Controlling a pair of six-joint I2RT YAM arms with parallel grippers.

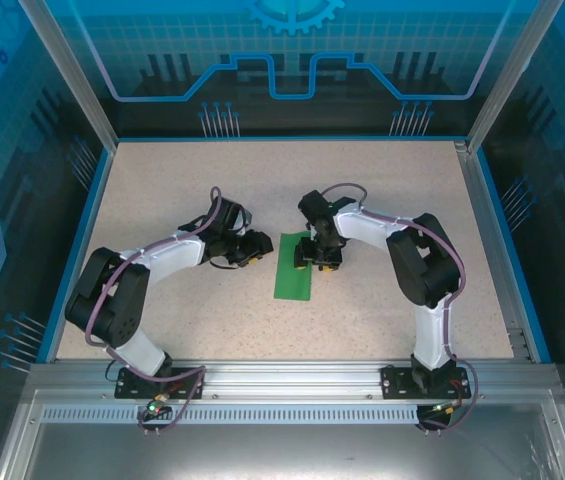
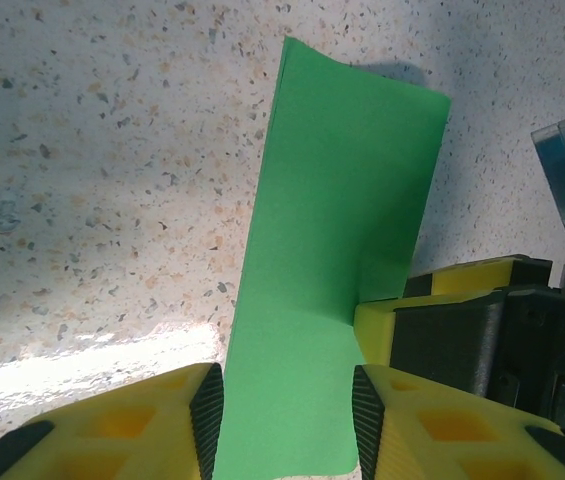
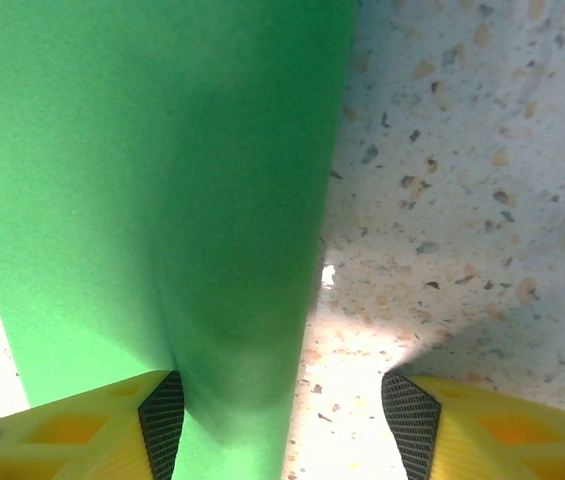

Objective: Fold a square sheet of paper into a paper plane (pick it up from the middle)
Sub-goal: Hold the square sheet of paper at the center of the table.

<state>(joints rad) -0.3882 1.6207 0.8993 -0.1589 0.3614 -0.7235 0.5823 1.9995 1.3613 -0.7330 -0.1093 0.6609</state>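
Note:
The square sheet of paper (image 1: 293,268) is bright green and lies on the table as a narrow rectangle, folded over lengthwise. The paper plane is out of view. My left gripper (image 1: 260,250) sits at the strip's left side. In the left wrist view the strip (image 2: 332,220) runs between the open left gripper (image 2: 284,400), its edges close to both pads. My right gripper (image 1: 320,262) rests over the strip's upper right edge. It (image 3: 282,410) is open, with the paper (image 3: 152,170) against its left pad and bare table before the right pad. One right finger (image 2: 432,320) shows in the left wrist view.
The speckled table (image 1: 162,190) is bounded by a blue rim and aluminium frame posts (image 1: 72,80). A metal rail (image 1: 292,375) with both arm bases runs along the near edge. The two arms bend inward toward the middle.

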